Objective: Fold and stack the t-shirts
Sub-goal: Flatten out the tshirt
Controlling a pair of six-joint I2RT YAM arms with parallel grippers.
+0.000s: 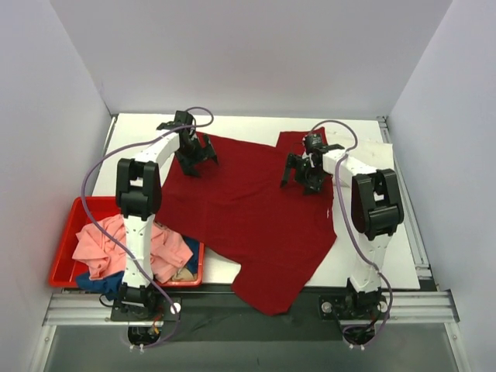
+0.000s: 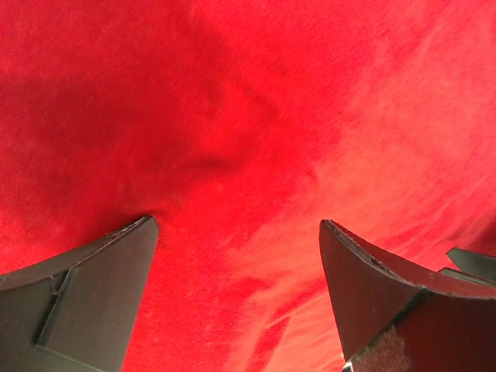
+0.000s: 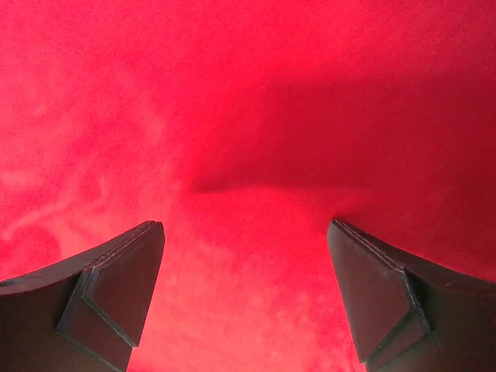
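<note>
**Item 1, nearest, left side.** Red rectangular plastic bin [image 1: 60, 267], beside the left arm's base. It holds a crumpled pink cloth t-shirt [image 1: 108, 246], a blue cloth t-shirt [image 1: 99, 284] showing beneath it, and a scrap of beige cloth [image 1: 184, 273] at the right corner. All 3 are unfolded.

**Item 2, middle of the white table [image 1: 387, 256].** Dark red cloth t-shirt [image 1: 248, 225], spread open and mostly flat. Its near corner hangs toward the table's front edge, and its far part reaches under both grippers.

**Item 3, farther, left.** Left gripper [image 2: 236, 229], jaws wide apart and holding nothing. The tips are down at the red cloth; 1 tip appears to press it (a small crease runs from that tip).

**Item 4, farther, right.** Right gripper [image 3: 246, 225], jaws likewise apart and empty, set low over the same shirt, with a shallow wrinkle just ahead of the fingers.

**Step in hand (judgement).** Straightening of the dark red shirt, with open jaws; a folded off-white shirt already lies at the table's far right.

**Next move calls for.** Both jaws to pinch 1 layer of cloth at matching points, then lift together and carry the far part over the near part evenly, without dragging the shirt off the table.
</note>
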